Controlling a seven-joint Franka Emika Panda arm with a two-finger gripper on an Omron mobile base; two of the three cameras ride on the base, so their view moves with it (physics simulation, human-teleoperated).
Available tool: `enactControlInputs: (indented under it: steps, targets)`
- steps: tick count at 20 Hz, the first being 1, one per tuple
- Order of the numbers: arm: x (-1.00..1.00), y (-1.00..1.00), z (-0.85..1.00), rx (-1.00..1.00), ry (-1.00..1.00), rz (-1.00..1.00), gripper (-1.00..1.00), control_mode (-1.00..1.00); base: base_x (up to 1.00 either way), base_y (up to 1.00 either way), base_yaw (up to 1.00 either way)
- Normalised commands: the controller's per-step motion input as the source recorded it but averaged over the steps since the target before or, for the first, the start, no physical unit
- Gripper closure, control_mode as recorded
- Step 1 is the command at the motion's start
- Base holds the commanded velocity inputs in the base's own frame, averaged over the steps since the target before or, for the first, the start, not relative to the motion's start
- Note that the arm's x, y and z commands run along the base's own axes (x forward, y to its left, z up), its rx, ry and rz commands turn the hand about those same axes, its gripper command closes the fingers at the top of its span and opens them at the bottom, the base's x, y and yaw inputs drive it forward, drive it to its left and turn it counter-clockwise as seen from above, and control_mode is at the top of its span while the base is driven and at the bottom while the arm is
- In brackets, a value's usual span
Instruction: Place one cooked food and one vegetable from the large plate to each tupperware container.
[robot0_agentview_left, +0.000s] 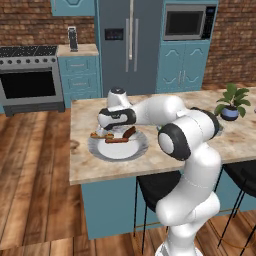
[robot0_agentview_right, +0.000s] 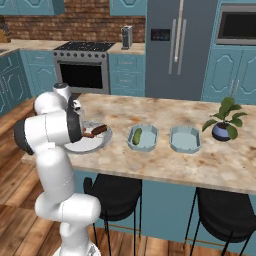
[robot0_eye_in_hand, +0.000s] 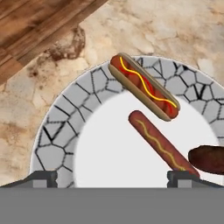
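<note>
The large plate (robot0_eye_in_hand: 57, 127) has a white centre and a grey stone-patterned rim. It sits near the left end of the island counter (robot0_agentview_left: 95, 149) (robot0_agentview_right: 102, 141). On it lie a hot dog in a bun (robot0_eye_in_hand: 144, 87), a thin sausage with mustard (robot0_eye_in_hand: 159, 144) and a dark sausage (robot0_eye_in_hand: 208, 159) (robot0_agentview_left: 129, 132). My gripper (robot0_eye_in_hand: 111, 178) (robot0_agentview_left: 106, 128) hangs open just above the plate's white centre and holds nothing. Two pale blue tupperware containers stand to the plate's right. The nearer one (robot0_agentview_right: 150, 146) holds a green vegetable (robot0_agentview_right: 136, 136); the farther one (robot0_agentview_right: 185, 139) is empty.
A potted plant (robot0_agentview_right: 225, 120) (robot0_agentview_left: 231, 104) stands at the counter's right end. The counter's left edge and the wooden floor (robot0_eye_in_hand: 39, 30) lie close beside the plate. Black stools (robot0_agentview_right: 112, 192) sit under the counter's front edge.
</note>
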Motion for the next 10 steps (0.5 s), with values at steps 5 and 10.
enactControlInputs:
  steps: [5, 10]
  targets:
    - [0.16, 0.23, -0.05, 0.02, -0.09, 0.05, -1.0, -1.0, 0.0, 0.0, 0.0]
    - [0.29, 0.05, -0.26, 0.02, -0.05, 0.04, -1.0, -1.0, 0.0, 0.0, 0.0]
